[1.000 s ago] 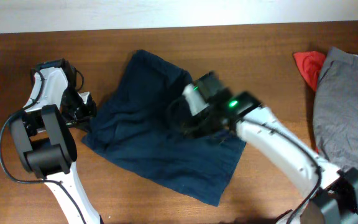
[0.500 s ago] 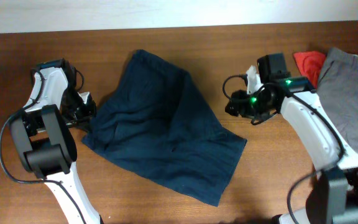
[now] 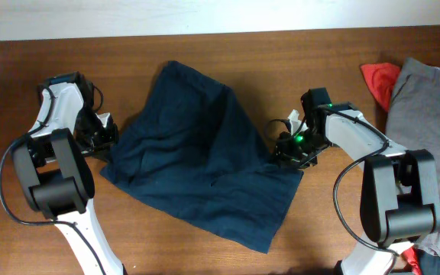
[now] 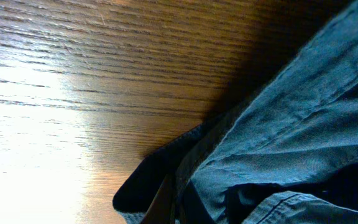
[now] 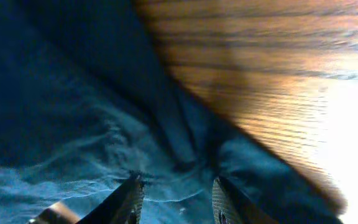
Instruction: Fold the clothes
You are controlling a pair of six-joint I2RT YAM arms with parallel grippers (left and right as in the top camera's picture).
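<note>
Navy shorts [image 3: 197,160] lie spread and rumpled on the brown wood worktop [image 3: 166,244]. They are roughly a slanted sheet, with the top corner toward the far edge and the bottom corner toward the near edge. Not folded neatly; creases run across the middle.

Left end effector [image 3: 104,140] sits at the left edge of the shorts, touching the cloth. It is closed tight, pinching the edge of the shorts. The left wrist view shows the hem of the shorts [image 4: 291,124] bunched up right at the bottom of the frame where the fingers are, with bare worktop [image 4: 73,74] beside it.

Right end effector [image 3: 285,153] is at the right edge of the shorts, just above the right corner. In the right wrist view the end effector [image 5: 176,199] has its fingers [image 5: 129,196] partly apart, with the tips down at the cloth. Wrinkled fabric of the shorts [image 5: 73,112] shows in the gap, and nothing is clamped that I can see. Worktop [image 5: 278,68] is visible beyond the cloth edge.

Red cloth [image 3: 379,80] lies well right of the shorts. It touches a grey garment [image 3: 426,122] that lies farther right of the shorts, at the worktop's edge.
</note>
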